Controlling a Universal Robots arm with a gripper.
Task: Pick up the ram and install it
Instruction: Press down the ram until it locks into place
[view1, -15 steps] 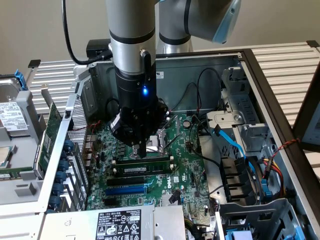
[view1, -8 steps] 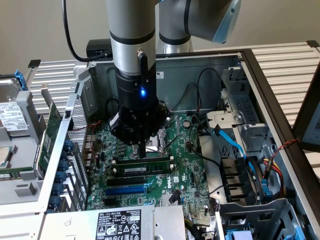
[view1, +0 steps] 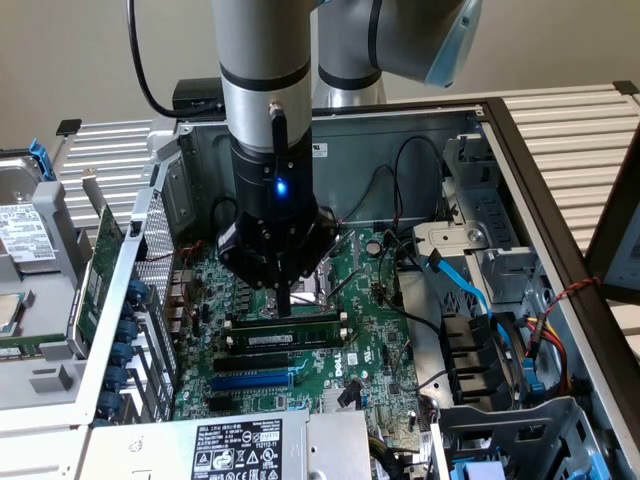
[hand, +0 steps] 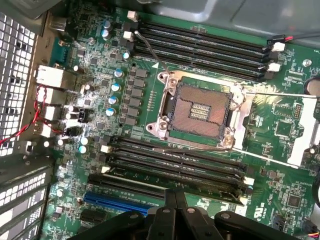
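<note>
Label plate (view1: 237, 448): nearest us in the exterior view, white, on the metal box at the case's near edge.
Blue slot (view1: 262, 381): just beyond it, running left to right across the motherboard (view1: 375, 340).
The ram (view1: 283, 338): we see it lying along a black memory slot, long axis left to right, parallel to the blue slot; we judge it seated or nearly so.
Gripper (view1: 285, 298): directly above the ram's middle, fingers (view1: 285, 303) pointing straight down with their tips at or just over its top edge.
Jaws: drawn close together in both views; we cannot tell whether they pinch the stick or merely press on it.
Key relation: the ram sits straight under the claw, its length crossing the finger line.
CPU socket (hand: 200, 111): farther in, open and bare.
Far memory slots (hand: 200, 42): beyond the socket, vacant.
</note>
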